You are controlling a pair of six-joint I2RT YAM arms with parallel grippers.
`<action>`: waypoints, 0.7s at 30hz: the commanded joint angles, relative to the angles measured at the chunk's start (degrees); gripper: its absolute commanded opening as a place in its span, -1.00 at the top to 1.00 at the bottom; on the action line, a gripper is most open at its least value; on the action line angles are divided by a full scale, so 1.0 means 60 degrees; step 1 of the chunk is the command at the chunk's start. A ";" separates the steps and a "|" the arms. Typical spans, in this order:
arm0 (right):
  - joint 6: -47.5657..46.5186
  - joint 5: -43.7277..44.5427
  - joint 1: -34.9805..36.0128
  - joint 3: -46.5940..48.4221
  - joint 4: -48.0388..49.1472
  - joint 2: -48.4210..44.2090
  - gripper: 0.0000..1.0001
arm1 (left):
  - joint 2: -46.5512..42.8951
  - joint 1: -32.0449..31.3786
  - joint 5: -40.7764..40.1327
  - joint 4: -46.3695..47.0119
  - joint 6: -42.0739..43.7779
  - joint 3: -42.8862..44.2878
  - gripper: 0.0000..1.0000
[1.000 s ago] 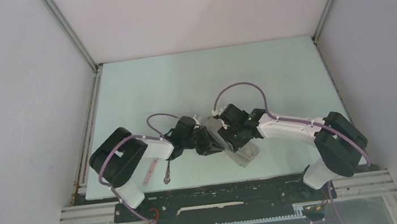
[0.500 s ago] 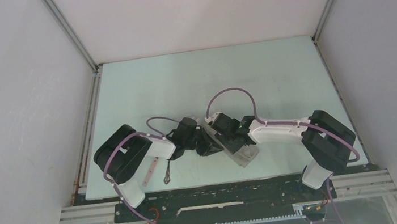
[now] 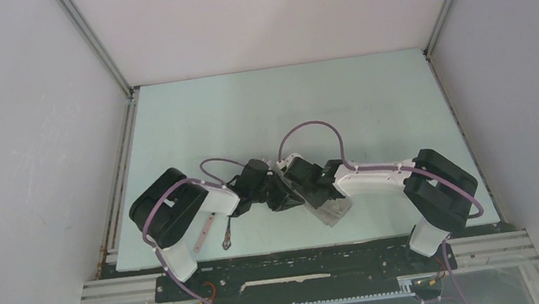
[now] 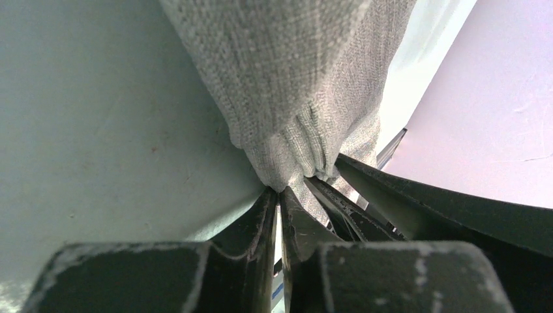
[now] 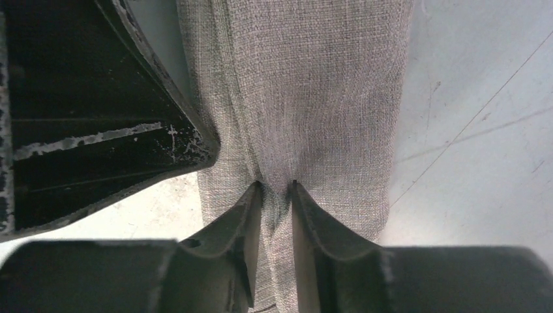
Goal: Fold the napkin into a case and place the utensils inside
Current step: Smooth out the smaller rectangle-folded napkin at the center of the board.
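At near-centre of table [image 3: 245, 108], noted right gripper [image 5: 275, 186] stayed over last 1 second just beside left gripper [image 4: 278, 190], both narrowing onto napkin [image 3: 329, 208]. Now pinching cloth: left on a bunched long edge, right on a raised crease; judged start of next fold. Grey, woven, already a narrow oblong, lying angled; spoon [image 3: 203, 233] and fork [image 3: 227, 238] well apart at left, untouched.
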 commanded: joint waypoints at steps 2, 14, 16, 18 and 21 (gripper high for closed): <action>0.0117 0.0393 0.0127 0.0176 0.0394 0.0234 0.65 | 0.0245 -0.0080 -0.0489 -0.0307 -0.0024 0.0000 0.77; 0.1070 -0.1336 -0.0294 0.0781 -0.0502 -0.0691 1.00 | 0.0349 -0.0143 -0.0612 0.0088 -0.0281 -0.0161 0.91; 0.1242 -0.1757 -0.0387 0.0781 -0.0412 -0.0637 1.00 | 0.0330 -0.0162 -0.0639 0.0087 -0.0282 -0.0174 0.93; 0.1375 -0.2027 -0.0422 0.0780 -0.0284 -0.0476 1.00 | 0.0329 -0.0166 -0.0649 0.0096 -0.0282 -0.0176 0.93; 0.1506 -0.2240 -0.0448 0.0791 -0.0140 -0.0276 1.00 | 0.0315 -0.0178 -0.0669 0.0086 -0.0282 -0.0202 0.94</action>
